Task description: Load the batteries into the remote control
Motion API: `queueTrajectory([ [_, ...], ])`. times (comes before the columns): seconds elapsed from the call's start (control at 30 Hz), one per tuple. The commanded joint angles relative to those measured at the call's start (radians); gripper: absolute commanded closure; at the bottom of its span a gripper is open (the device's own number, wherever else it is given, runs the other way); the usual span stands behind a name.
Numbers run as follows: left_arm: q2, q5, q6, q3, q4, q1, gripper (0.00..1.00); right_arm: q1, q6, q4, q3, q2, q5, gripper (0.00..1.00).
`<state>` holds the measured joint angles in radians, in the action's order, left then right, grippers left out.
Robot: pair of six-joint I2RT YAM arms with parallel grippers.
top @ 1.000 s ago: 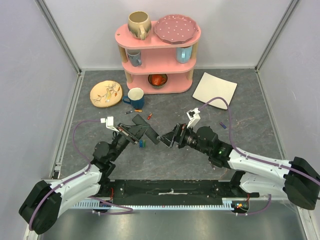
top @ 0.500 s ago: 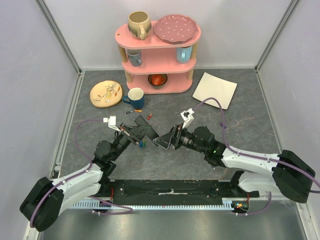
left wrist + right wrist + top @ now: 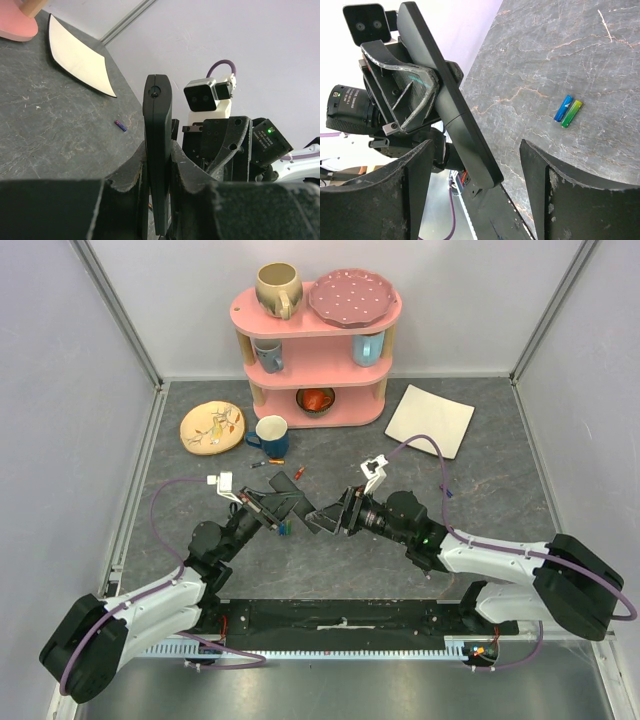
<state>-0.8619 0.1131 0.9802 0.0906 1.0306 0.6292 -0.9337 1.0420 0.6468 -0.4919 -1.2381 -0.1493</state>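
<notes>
The left claw (image 3: 157, 162) is clamped shut on the remote control (image 3: 157, 115), holding it on its thin edge above the middle of the bench (image 3: 45, 125). The right claw (image 3: 475, 150) faces it from the right with its jaws wide apart and gripping nothing, and the remote's free end sits in the gap between its fingers (image 3: 395, 200). Two batteries (image 3: 568, 111), one blue and one green, lie touching side by side on the bench just beside the left claw, another bluish battery (image 3: 120, 125) lies well apart to the right, and orange-red batteries (image 3: 299, 473) lie farther back near a blue mug (image 3: 272, 435).
</notes>
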Motion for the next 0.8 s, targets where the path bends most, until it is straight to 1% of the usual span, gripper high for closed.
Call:
queueTrajectory([
  [0.0, 0.006, 0.014, 0.023, 0.028, 0.075, -0.003, 0.98, 0.004, 0.020, 0.062, -0.002, -0.015, -0.003, 0.25],
  [0.27, 0.008, 0.019, 0.023, 0.028, 0.079, -0.003, 0.98, 0.007, 0.038, 0.076, -0.001, -0.031, 0.004, 0.30],
  [0.57, 0.009, 0.019, 0.023, 0.026, 0.075, -0.003, 0.98, 0.012, 0.049, 0.094, -0.007, -0.043, -0.006, 0.31],
  [0.77, 0.014, 0.022, 0.021, 0.028, 0.077, -0.002, 0.98, 0.015, 0.061, 0.096, -0.005, -0.055, -0.009, 0.34],
])
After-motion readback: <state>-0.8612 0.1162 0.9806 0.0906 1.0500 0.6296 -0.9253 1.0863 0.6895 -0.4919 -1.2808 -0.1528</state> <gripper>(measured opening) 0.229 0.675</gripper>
